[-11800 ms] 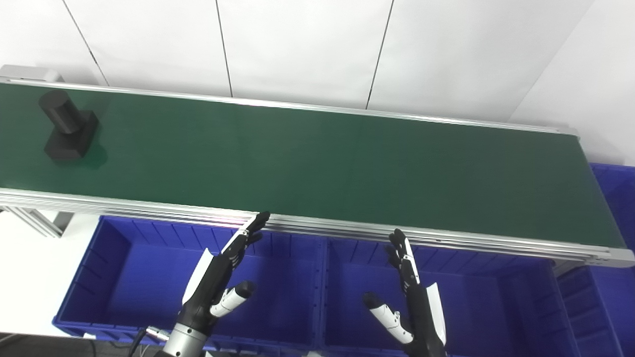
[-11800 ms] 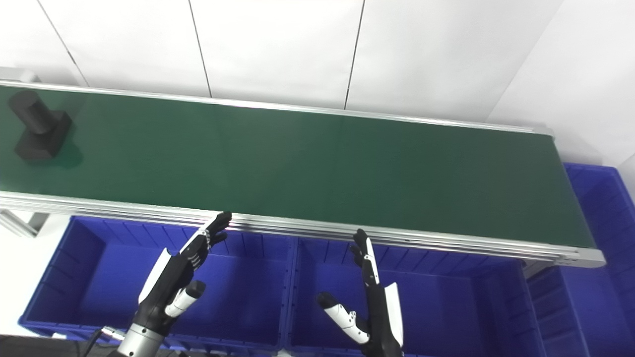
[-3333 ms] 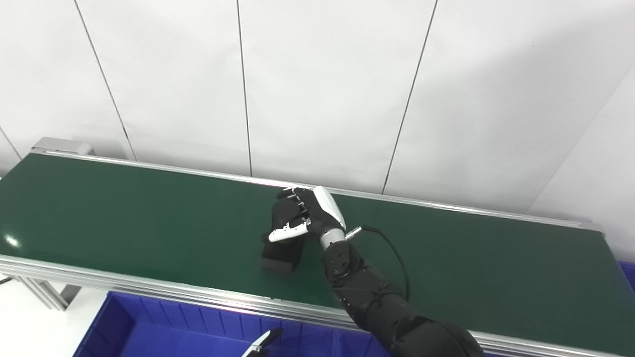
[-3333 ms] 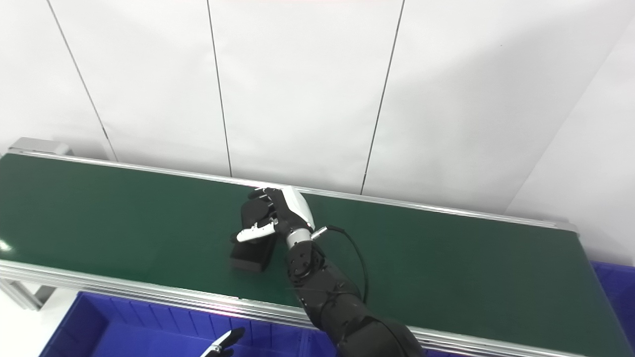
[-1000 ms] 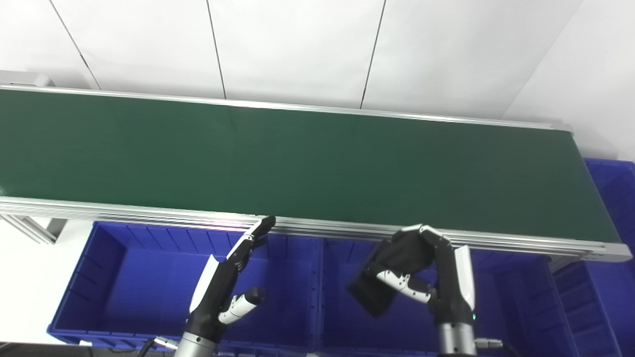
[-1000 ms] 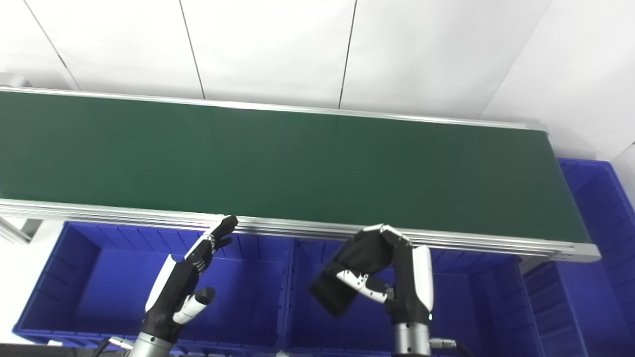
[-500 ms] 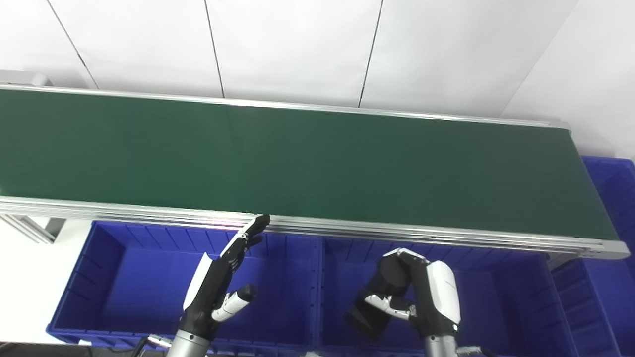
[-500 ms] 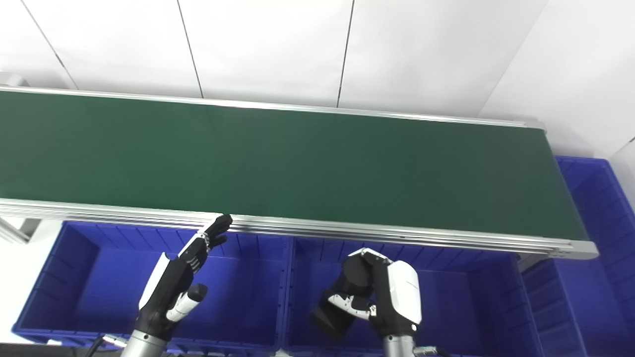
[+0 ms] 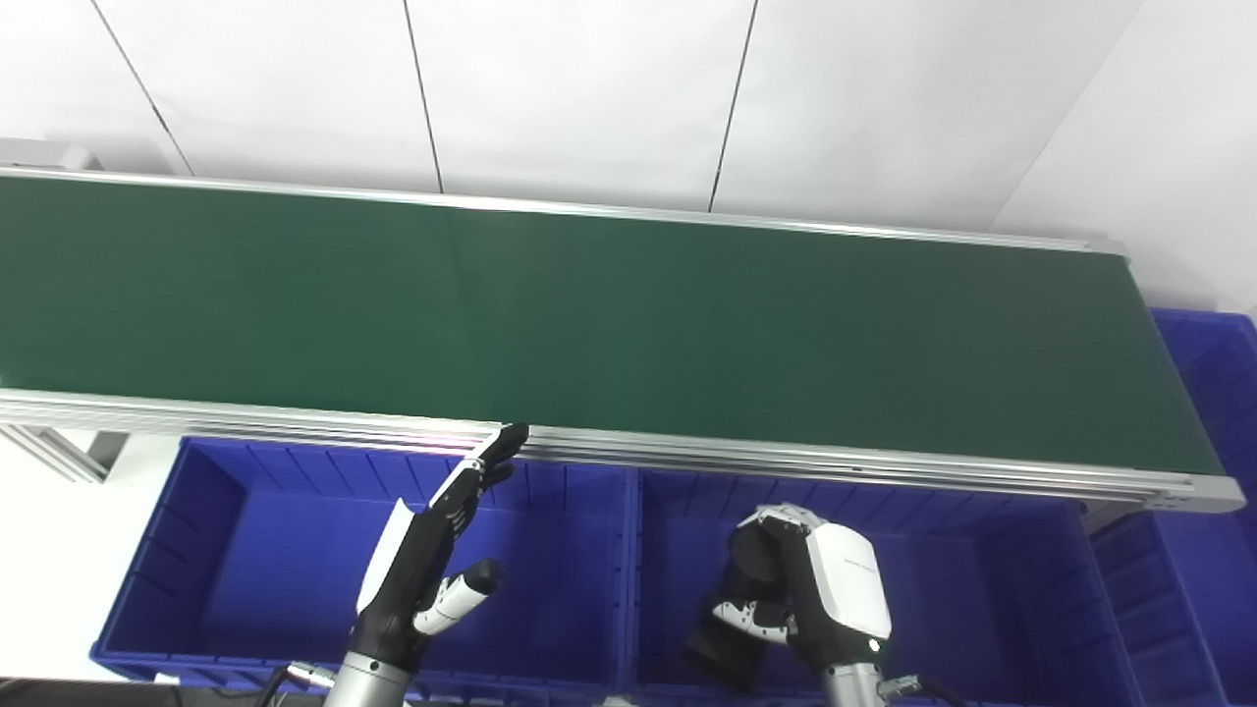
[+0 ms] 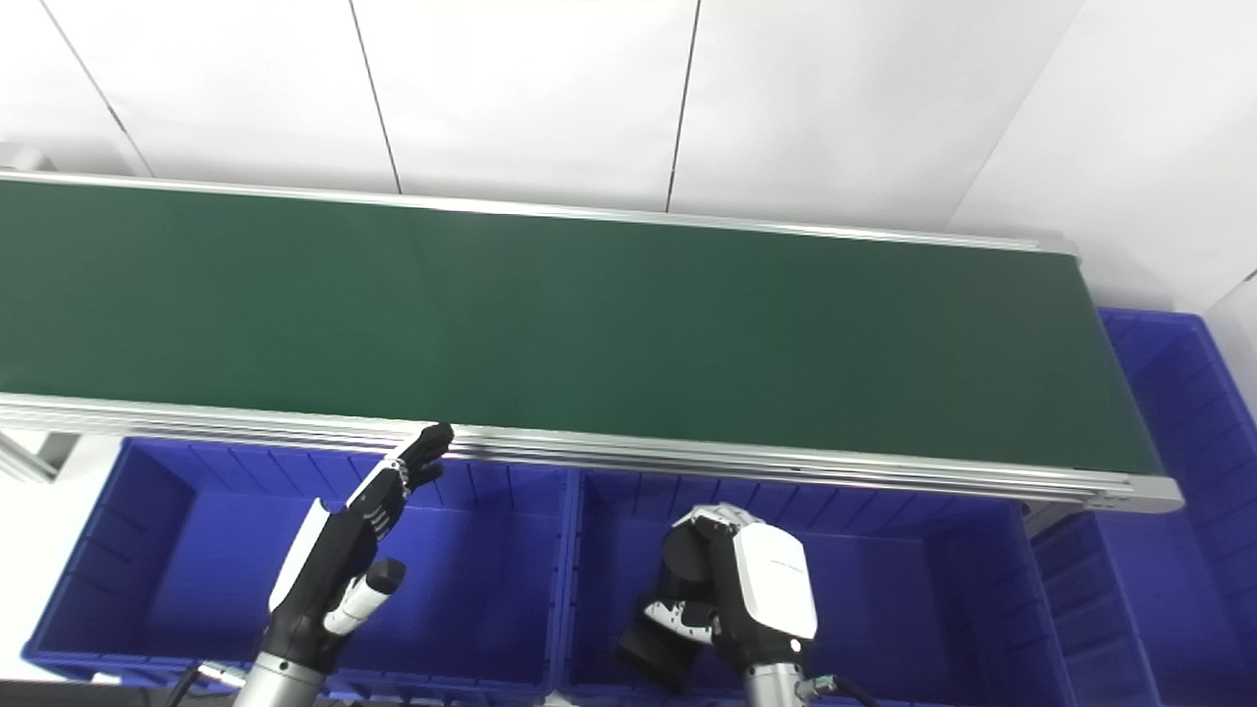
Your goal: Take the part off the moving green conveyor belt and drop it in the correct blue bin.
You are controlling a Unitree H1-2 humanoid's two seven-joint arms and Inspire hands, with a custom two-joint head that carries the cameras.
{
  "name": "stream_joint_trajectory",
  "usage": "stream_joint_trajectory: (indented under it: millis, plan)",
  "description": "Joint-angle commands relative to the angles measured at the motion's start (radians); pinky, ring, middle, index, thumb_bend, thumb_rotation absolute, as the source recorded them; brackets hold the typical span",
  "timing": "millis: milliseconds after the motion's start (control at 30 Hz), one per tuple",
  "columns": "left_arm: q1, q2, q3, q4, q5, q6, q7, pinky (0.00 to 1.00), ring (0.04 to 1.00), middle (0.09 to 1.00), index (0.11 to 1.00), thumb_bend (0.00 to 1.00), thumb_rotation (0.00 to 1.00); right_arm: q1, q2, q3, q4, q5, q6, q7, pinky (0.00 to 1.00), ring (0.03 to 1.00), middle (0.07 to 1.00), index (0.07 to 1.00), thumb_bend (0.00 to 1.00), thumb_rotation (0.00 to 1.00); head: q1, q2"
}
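My right hand (image 9: 810,599) is shut on the black part (image 9: 732,643), a cylinder on a square base, and holds it low over the middle blue bin (image 9: 992,609). The part's base points down and left, toward the bin's left wall. Its cylinder is wrapped by the fingers (image 10: 709,535). My left hand (image 9: 432,550) hovers open over the left blue bin (image 9: 245,560), fingers stretched toward the conveyor's near rail. The green conveyor belt (image 9: 589,314) carries nothing in view.
A third blue bin (image 9: 1213,393) stands at the belt's right end. The aluminium rail (image 9: 786,457) runs along the belt's near edge above the bins. White wall panels rise behind the belt.
My right hand has lowered the black part slightly over the middle bin, turning its back a little more toward the camera. The left hand has barely moved.
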Motion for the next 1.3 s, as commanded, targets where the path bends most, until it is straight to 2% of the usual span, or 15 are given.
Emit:
stream_joint_trajectory:
  millis: [0, 133, 400, 533, 567, 600, 667, 700, 833, 1033, 1267]
  plan:
    - [-0.007, -0.003, 0.003, -0.031, -0.007, -0.039, -0.008, 0.9, 0.928, 0.92, 0.896, 0.71, 0.92, -0.005, 0.006, 0.007, -0.014, -0.012, 0.011, -0.046, 0.95, 0.962, 0.92, 0.854, 0.76, 0.3, -0.001, 0.0]
    - [-0.006, -0.002, 0.003, -0.031, -0.006, -0.039, -0.009, 0.9, 0.925, 0.92, 0.896, 0.72, 0.92, 0.003, 0.009, 0.009, -0.018, -0.007, 0.004, -0.09, 1.0, 0.999, 0.99, 0.901, 0.82, 0.39, -0.002, -0.001]
    - [-0.006, -0.001, 0.004, -0.029, -0.013, -0.04, -0.015, 0.9, 0.921, 0.918, 0.893, 0.71, 0.91, 0.027, 0.014, 0.025, -0.052, 0.065, -0.088, -0.176, 0.99, 1.0, 1.0, 0.962, 0.84, 0.42, -0.004, -0.002]
    - [-0.005, -0.002, 0.005, -0.027, -0.011, -0.04, -0.016, 0.9, 0.925, 0.919, 0.895, 0.71, 0.91, 0.044, 0.01, 0.039, -0.091, 0.146, -0.15, -0.155, 0.91, 0.987, 0.994, 0.984, 0.83, 0.45, -0.003, -0.001]
    - [-0.006, -0.002, 0.005, -0.024, -0.01, -0.04, -0.016, 0.9, 0.925, 0.919, 0.895, 0.71, 0.91, 0.054, 0.006, 0.046, -0.109, 0.202, -0.182, -0.128, 0.9, 0.984, 0.993, 0.986, 0.83, 0.45, -0.006, -0.001]
    - [-0.008, -0.002, 0.005, -0.021, -0.01, -0.04, -0.017, 0.9, 0.923, 0.92, 0.896, 0.71, 0.92, 0.062, 0.002, 0.053, -0.124, 0.255, -0.213, -0.101, 0.89, 0.978, 0.995, 0.986, 0.86, 0.54, -0.006, 0.0]
    - [-0.01, -0.003, 0.006, -0.013, -0.012, -0.04, -0.019, 0.89, 0.922, 0.922, 0.899, 0.72, 0.92, 0.073, -0.014, 0.069, -0.143, 0.348, -0.284, -0.053, 0.88, 0.974, 0.993, 0.987, 0.89, 0.62, -0.008, 0.001]
    - [-0.012, -0.004, 0.007, -0.01, -0.012, -0.04, -0.02, 0.89, 0.921, 0.925, 0.901, 0.73, 0.92, 0.075, -0.021, 0.076, -0.146, 0.375, -0.318, -0.039, 0.85, 0.944, 0.978, 0.986, 0.9, 0.68, -0.008, 0.0]
    - [-0.016, -0.006, 0.007, 0.002, -0.011, -0.04, -0.02, 0.88, 0.92, 0.928, 0.902, 0.72, 0.92, 0.082, -0.03, 0.092, -0.147, 0.491, -0.413, 0.004, 0.82, 0.904, 0.948, 0.968, 0.94, 0.74, -0.008, 0.0]
    - [-0.022, -0.005, 0.007, 0.015, -0.014, -0.04, -0.02, 0.88, 0.916, 0.927, 0.899, 0.71, 0.92, 0.082, -0.037, 0.109, -0.15, 0.584, -0.421, 0.024, 0.83, 0.884, 0.928, 0.946, 0.92, 0.86, -0.006, -0.004]
    - [-0.02, -0.009, 0.01, 0.02, -0.015, -0.04, -0.02, 0.88, 0.917, 0.929, 0.899, 0.73, 0.92, 0.074, -0.043, 0.121, -0.133, 0.625, -0.421, 0.023, 0.85, 0.887, 0.925, 0.948, 0.88, 0.9, 0.0, -0.009]
